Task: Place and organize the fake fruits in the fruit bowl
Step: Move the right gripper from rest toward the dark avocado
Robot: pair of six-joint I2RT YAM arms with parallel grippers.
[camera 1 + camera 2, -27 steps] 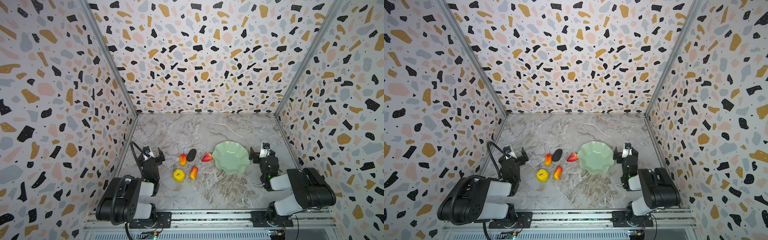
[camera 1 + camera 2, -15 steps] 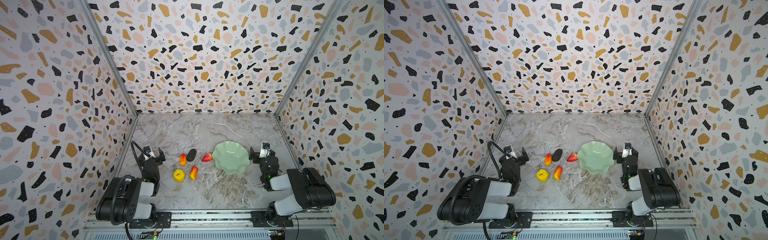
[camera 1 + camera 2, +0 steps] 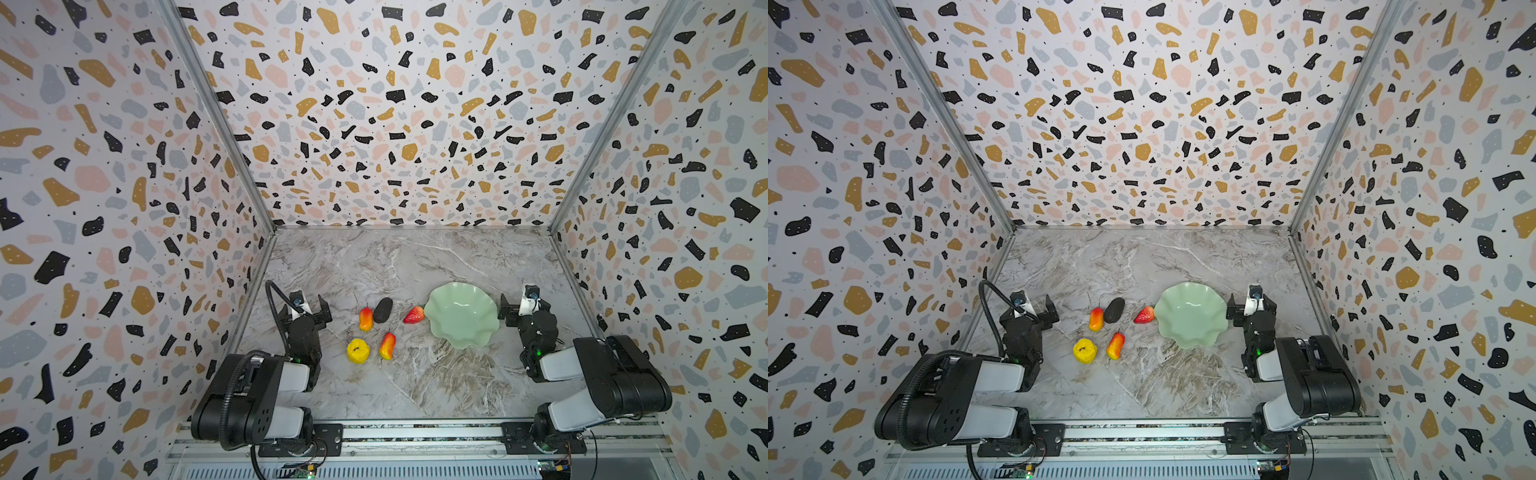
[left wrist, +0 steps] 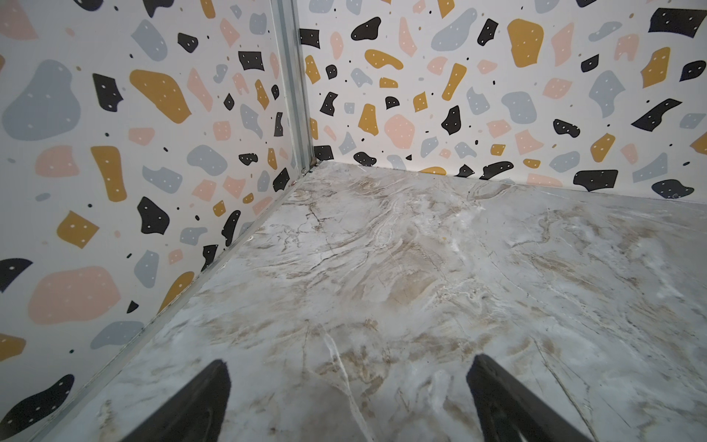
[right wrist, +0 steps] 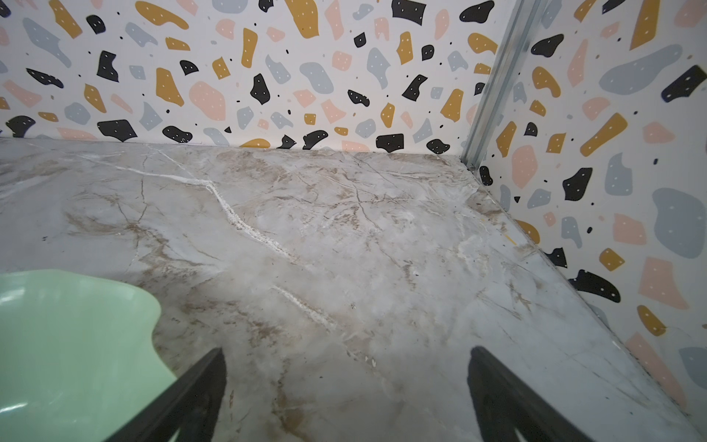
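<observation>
Nothing is placed yet — five small plastic fruits lie on the marble table, the mint-green wavy bowl is empty, left end effector and right end effector both open.

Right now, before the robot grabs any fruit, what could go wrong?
The strawberry lies close against the rim of the bowl, so the left hand reaching for it might shove the bowl. One mango sits tight beside the avocado, so a grab at one may knock the other. The bumpy yellow fruit looks round and could roll away if nudged.
</observation>
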